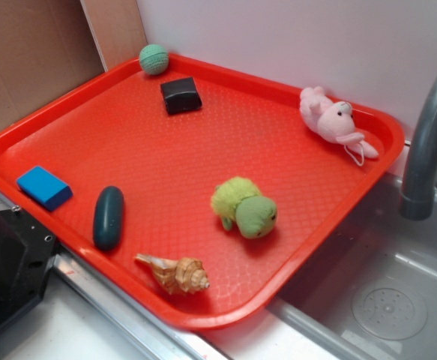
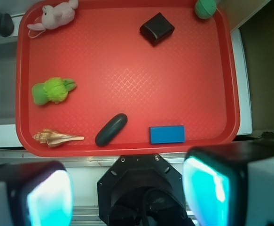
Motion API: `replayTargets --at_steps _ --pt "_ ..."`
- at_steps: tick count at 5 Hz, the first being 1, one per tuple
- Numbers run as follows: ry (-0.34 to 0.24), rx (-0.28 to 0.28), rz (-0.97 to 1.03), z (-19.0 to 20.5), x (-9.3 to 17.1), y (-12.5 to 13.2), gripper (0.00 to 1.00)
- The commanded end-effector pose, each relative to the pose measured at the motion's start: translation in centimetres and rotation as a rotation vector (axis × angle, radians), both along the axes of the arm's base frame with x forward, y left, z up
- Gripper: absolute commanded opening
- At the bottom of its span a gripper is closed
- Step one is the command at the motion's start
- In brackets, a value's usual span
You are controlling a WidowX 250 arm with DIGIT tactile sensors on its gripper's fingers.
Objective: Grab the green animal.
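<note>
A red tray (image 1: 91,97) sits beside a sink (image 1: 383,300). The turtle (image 1: 244,208) lies near its right edge, between the pink plush (image 1: 329,118) and shell (image 1: 176,273). The gripper (image 2: 127,190) hangs wide, empty.

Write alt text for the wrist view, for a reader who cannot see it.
A red plastic tray holds a fuzzy green plush turtle at left, a pink plush animal, a black block, a blue block, a dark teal capsule and a seashell; the open gripper hangs below, holding nothing.
</note>
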State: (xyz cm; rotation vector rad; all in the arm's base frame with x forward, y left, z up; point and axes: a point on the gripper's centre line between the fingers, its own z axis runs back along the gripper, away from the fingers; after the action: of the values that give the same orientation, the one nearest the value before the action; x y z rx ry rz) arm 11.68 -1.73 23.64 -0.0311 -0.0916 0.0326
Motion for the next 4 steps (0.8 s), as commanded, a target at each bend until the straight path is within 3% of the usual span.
replayTargets --at_steps 1,2,3,4 --pt "0.000 0.000 0.000 0.0 0.0 0.0 1.00" --pt "0.060 -0.033 0.082 -3.2 3.2 -4.0 1.00" --pt "0.037 -0.152 0.327 -5.5 2.7 -5.4 1.00" --pt "0.037 -0.152 0.327 -5.5 2.7 -5.4 1.00"
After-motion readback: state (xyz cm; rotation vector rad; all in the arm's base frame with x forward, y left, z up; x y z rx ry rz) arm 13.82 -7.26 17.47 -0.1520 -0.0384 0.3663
